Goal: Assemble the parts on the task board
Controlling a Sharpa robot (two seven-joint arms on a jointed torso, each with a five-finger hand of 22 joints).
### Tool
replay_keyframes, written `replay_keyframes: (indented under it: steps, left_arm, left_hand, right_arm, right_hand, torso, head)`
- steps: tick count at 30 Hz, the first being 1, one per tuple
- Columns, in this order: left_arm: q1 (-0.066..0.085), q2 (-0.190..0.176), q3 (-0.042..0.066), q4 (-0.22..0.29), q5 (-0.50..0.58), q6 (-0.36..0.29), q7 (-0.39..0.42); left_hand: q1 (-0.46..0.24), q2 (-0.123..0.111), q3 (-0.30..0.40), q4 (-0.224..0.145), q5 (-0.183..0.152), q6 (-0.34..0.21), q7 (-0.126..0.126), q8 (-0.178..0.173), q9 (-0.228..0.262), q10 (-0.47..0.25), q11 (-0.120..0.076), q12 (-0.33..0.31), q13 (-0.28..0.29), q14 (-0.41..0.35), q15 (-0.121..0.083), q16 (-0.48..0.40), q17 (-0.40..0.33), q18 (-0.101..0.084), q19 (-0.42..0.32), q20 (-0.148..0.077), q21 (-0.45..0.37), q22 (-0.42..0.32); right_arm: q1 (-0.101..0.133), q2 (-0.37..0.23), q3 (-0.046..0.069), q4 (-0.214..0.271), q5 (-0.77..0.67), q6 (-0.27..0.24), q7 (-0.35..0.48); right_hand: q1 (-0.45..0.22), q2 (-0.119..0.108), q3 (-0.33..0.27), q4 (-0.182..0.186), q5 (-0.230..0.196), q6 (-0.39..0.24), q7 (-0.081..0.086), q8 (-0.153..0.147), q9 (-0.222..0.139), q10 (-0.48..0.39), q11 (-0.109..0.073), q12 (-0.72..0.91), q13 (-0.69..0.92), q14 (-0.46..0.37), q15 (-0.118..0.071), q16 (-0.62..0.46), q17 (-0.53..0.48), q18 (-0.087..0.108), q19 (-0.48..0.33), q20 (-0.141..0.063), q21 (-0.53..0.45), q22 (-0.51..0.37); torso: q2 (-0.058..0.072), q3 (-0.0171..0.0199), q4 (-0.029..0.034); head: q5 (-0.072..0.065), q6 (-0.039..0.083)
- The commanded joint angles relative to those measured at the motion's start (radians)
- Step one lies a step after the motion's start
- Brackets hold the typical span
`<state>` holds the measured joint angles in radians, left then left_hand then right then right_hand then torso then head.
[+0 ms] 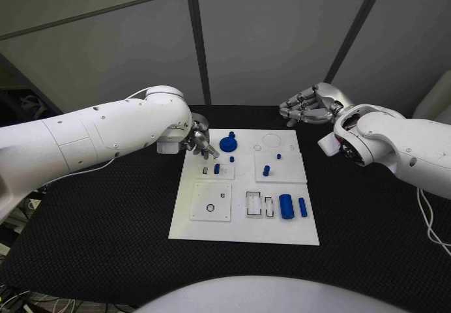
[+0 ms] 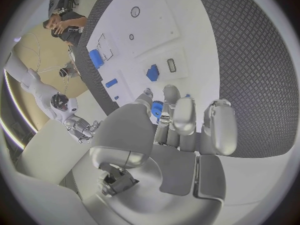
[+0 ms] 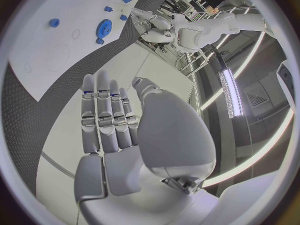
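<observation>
Black textured desk (image 1: 113, 222) carries the flat white rectangular task board (image 1: 246, 228) at centre. Small blue plastic parts: a gear-shaped piece (image 1: 229, 143) near its far edge, two cylinders (image 1: 285, 206) near the right. Left robot hand (image 1: 200, 143) sits beside the gear, grip unclear. Right robot hand (image 1: 310, 104) beyond the board, fingers straight, empty.

The bench (image 1: 113, 215) is covered with a black, finely textured mat that reaches its edges. Behind the bench stand pale grey wall panels (image 1: 272, 52), split by dark upright strips (image 1: 199, 52), one straight and one slanting. Beyond the bench's far right corner, a long bright light strip (image 3: 230, 92) curves along a grey ceiling, with a square vent (image 3: 257, 96) beside it. On the other side of the bench, the wall (image 2: 28, 60) beyond its edge is a warm tan colour.
</observation>
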<state>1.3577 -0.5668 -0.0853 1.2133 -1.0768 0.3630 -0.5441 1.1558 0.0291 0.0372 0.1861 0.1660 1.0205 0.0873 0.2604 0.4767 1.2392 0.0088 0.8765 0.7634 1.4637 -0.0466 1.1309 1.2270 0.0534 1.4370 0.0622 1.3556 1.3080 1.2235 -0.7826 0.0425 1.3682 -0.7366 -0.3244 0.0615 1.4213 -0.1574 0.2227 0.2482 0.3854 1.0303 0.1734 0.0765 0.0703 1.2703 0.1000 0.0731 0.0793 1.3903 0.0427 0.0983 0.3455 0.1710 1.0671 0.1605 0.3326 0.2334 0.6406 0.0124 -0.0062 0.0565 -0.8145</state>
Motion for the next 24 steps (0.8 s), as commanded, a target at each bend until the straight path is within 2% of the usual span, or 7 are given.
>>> replay_keyframes:
  steps: [1,7,14,24]
  left_arm:
    - [0.0,0.01,-0.003,0.001,-0.01,0.007,0.005]
    - [-0.004,0.033,-0.008,-0.012,-0.018,0.011,0.004]
    - [-0.007,0.054,-0.01,-0.025,-0.019,0.018,0.004]
    - [-0.008,0.072,-0.01,-0.042,-0.026,0.093,-0.002]
  left_hand:
    - [-0.005,-0.016,-0.006,0.002,0.002,0.012,-0.002,-0.004,0.003,0.01,0.001,0.013,0.012,0.019,-0.005,0.006,0.002,0.001,0.009,-0.001,0.007,0.113]
    - [-0.014,-0.021,-0.01,0.008,0.001,0.014,-0.003,-0.004,0.004,0.013,0.0,0.025,0.024,0.02,-0.006,0.005,0.001,0.0,0.011,-0.002,0.011,0.116]
    - [-0.019,-0.022,-0.013,0.012,0.001,0.014,-0.003,-0.006,0.004,0.014,0.0,0.031,0.031,0.019,-0.006,0.004,0.0,0.0,0.012,-0.003,0.012,0.118]
    - [-0.011,-0.017,-0.007,0.008,0.002,0.016,-0.004,-0.007,0.005,0.006,-0.001,0.022,0.02,0.019,-0.006,0.002,-0.002,0.0,0.012,-0.003,0.013,0.119]
  right_arm:
    - [0.002,0.003,0.0,-0.001,-0.006,0.013,-0.003]
    - [0.002,0.007,0.0,-0.002,-0.006,0.015,-0.004]
    - [0.002,0.01,0.0,-0.003,-0.006,0.017,-0.006]
    - [0.002,0.013,0.0,-0.004,-0.006,0.02,-0.008]
  right_hand:
    - [-0.001,0.007,0.0,-0.005,0.004,0.006,0.002,0.003,0.001,0.007,0.0,0.004,0.001,0.007,-0.003,-0.005,0.001,0.014,0.006,-0.002,-0.005,-0.001]
    - [-0.003,0.006,-0.001,-0.004,0.004,0.005,0.002,0.003,0.001,0.007,0.0,0.004,0.001,0.007,-0.003,-0.005,0.002,0.014,0.007,-0.003,-0.005,-0.001]
    - [-0.005,0.004,-0.002,-0.004,0.004,0.004,0.002,0.002,0.0,0.007,0.001,0.003,0.001,0.008,-0.003,-0.006,0.002,0.013,0.009,-0.003,-0.005,-0.002]
    - [-0.007,0.004,-0.003,-0.002,0.004,0.003,0.003,0.001,0.0,0.006,0.001,0.003,0.001,0.007,-0.002,-0.007,0.002,0.013,0.009,-0.003,-0.006,-0.002]
  torso:
    - [0.002,0.0007,-0.0005]
    - [0.003,0.0005,0.0003]
    - [0.002,0.0002,-0.0001]
    - [0.0,-0.0005,0.0014]
  head:
    - [-0.001,-0.001]
    - [-0.002,-0.004]
    - [-0.004,-0.009]
    - [-0.005,-0.013]
